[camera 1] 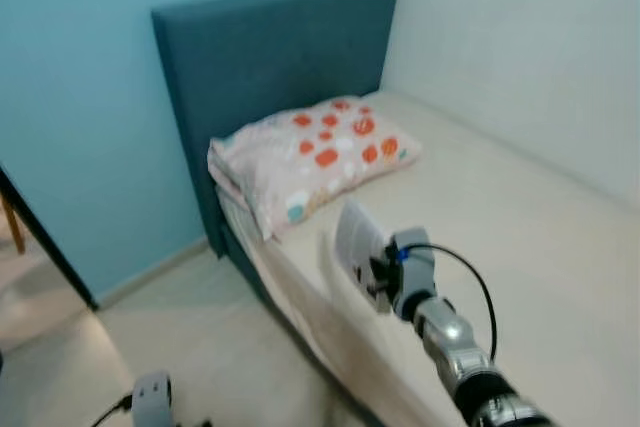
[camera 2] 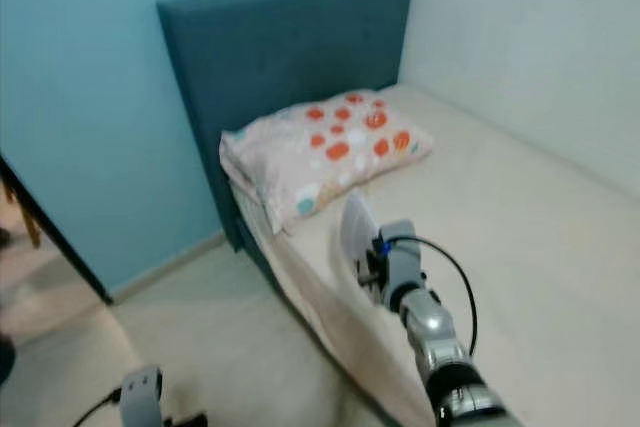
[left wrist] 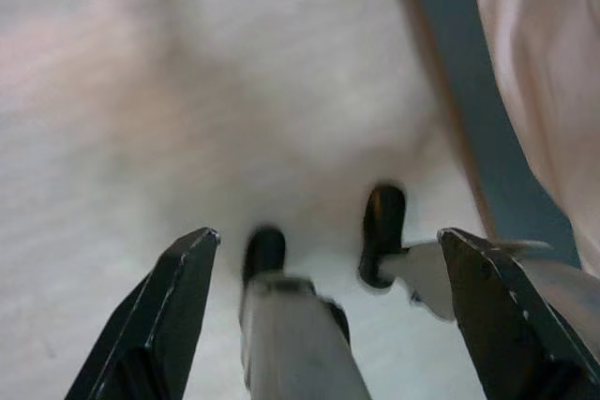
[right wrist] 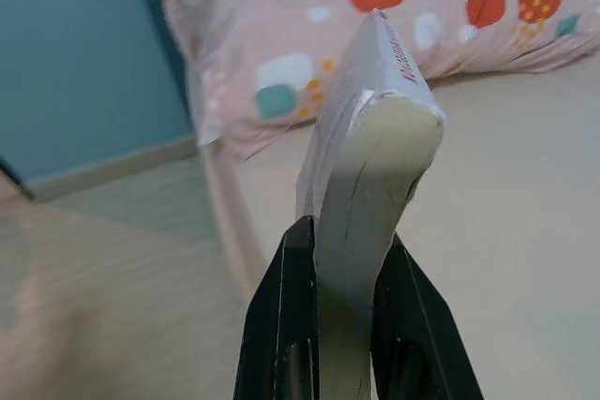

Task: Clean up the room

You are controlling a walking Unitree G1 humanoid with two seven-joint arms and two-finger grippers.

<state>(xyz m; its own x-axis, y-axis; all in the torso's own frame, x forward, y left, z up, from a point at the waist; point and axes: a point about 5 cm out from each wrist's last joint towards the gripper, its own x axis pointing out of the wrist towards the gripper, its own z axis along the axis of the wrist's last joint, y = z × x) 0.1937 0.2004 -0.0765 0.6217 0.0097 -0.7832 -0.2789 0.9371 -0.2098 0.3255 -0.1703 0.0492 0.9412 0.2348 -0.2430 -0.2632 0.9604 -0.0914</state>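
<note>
- The right gripper (right wrist: 342, 259) is clamped on a book (right wrist: 375, 128), its two black fingers (right wrist: 281, 325) pressing the covers from either side, the spine and page block rising beyond the fingertips.
- In the head views the right gripper (camera 1: 375, 272) is extended over the near edge of the bed (camera 1: 540, 237), with the book (camera 1: 355, 237) standing upright at its tip, pale cover facing out.
- Just beyond the book, further along the reach of the right arm, lies a pillow (camera 1: 310, 157) with orange, white and teal spots on a pale pink case, resting at the head of the bed.
- Past the pillow stands a dark teal headboard (camera 1: 270, 57), flush against a light blue wall (camera 1: 80, 97).
- To the side of the right gripper, off the mattress edge, is the pale floor (camera 1: 190, 347); the bed's cream sheet hangs down over its side there.
- The left gripper (left wrist: 328, 269) hangs low beside the bed, its fingers (left wrist: 178, 306) spread wide apart and holding nothing.
- Between and below those spread fingers show the robot's own legs and two dark feet (left wrist: 384, 241) on the floor, though this view is blurred and the shapes are soft.
- Off to one side of the left gripper runs the dark teal bed base (left wrist: 487, 119) with pale sheet draped over it.
</note>
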